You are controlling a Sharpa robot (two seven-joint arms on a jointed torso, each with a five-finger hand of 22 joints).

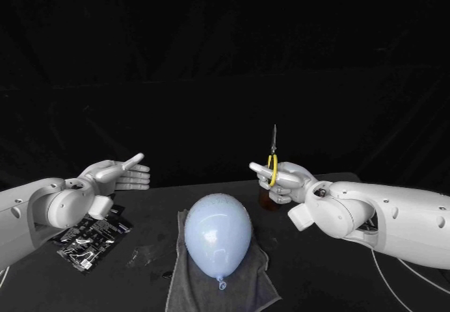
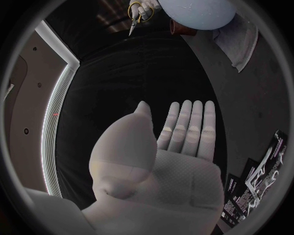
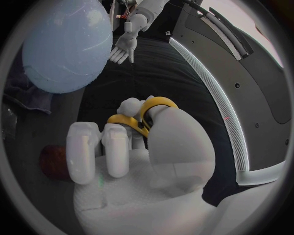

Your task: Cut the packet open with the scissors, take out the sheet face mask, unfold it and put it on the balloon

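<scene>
A pale blue balloon (image 1: 218,229) lies on a grey cloth (image 1: 220,286) in the middle of the table; it also appears as the balloon (image 3: 64,46) and the balloon (image 2: 202,12). My right hand (image 1: 281,182) is raised to its right and holds yellow-handled scissors (image 1: 273,159), blades pointing straight up. The yellow handles (image 3: 142,115) sit around its fingers. My left hand (image 1: 117,175) hovers to the left of the balloon, flat, fingers straight and together, holding nothing. The black printed packet (image 1: 89,240) lies on the table below my left arm.
A small dark brown cup-like object (image 1: 267,198) stands behind my right hand, seen as the brown object (image 3: 54,161). A white cable (image 1: 389,279) runs along the table at the right. The table's far edge lies just behind both hands.
</scene>
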